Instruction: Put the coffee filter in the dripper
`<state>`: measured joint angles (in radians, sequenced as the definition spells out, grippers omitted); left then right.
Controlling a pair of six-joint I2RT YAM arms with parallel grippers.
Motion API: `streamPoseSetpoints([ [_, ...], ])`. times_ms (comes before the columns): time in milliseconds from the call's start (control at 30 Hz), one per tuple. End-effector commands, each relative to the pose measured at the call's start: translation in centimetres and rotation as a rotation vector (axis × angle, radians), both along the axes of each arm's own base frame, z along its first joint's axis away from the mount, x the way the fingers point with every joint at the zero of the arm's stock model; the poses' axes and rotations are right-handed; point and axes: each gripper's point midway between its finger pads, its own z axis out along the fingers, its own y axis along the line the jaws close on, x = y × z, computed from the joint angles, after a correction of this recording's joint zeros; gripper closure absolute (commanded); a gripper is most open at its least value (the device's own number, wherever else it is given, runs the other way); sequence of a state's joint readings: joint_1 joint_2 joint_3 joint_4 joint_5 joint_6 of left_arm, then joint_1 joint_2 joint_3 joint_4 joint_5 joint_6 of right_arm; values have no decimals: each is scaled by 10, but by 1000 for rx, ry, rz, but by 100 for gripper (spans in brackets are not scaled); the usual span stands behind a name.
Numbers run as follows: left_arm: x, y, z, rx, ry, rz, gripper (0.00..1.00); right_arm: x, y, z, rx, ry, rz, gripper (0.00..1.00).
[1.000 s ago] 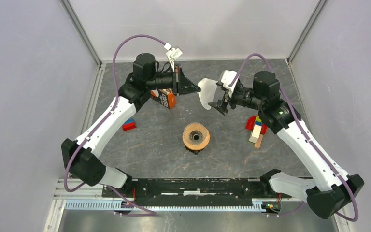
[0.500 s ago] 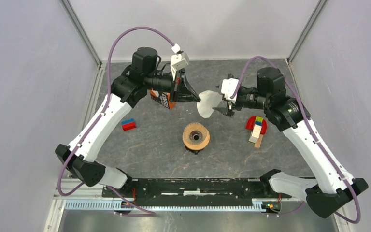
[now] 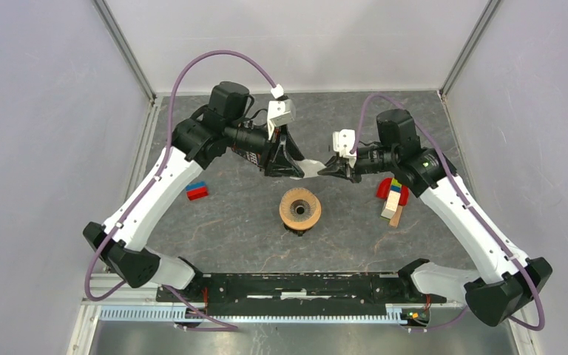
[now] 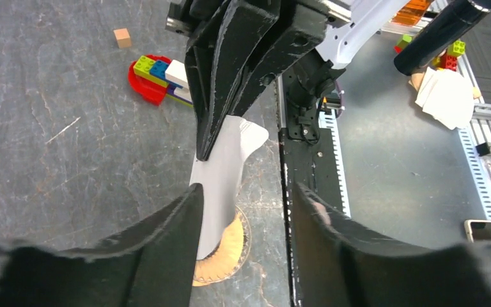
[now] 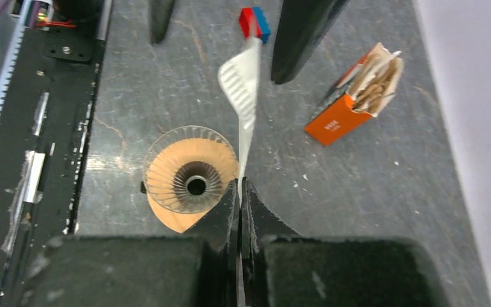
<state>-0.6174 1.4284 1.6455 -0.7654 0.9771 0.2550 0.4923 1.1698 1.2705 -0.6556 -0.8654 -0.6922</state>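
The white paper coffee filter hangs in the air between the two grippers, just behind the dripper. My right gripper is shut on one edge of it; in the right wrist view the filter runs edge-on away from the closed fingertips. My left gripper is open, and the filter lies by its left finger without being clamped. The dripper, a clear ribbed cone on a tan wooden collar, stands upright on the table, with nothing in it.
An orange box of filters lies behind the dripper. A red and blue brick sits to the left. A pile of coloured bricks sits to the right. Enclosure walls close in both sides and the back.
The left gripper, which held the filter, has opened and let it go. The right gripper has come in and shut on the filter. Both have moved closer together above the dripper.
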Motion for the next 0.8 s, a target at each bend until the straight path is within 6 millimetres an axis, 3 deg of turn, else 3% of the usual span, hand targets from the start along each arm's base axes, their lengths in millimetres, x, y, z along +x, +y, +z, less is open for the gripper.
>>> streamPoseSetpoints([
  [0,-10,19,19,-26,-171,-14,32,-14,9,7,72,37,88,100],
  [67,-11,24,17,-13,-179,-17,27,-18,10,3,69,55,111,100],
  [133,-10,27,14,0,-194,-20,28,-23,11,1,71,64,136,100],
  [500,0,22,14,-5,-181,-4,64,-31,9,-8,76,79,162,100],
  [767,-2,22,10,-9,-174,-6,61,-30,9,-8,80,76,152,100],
])
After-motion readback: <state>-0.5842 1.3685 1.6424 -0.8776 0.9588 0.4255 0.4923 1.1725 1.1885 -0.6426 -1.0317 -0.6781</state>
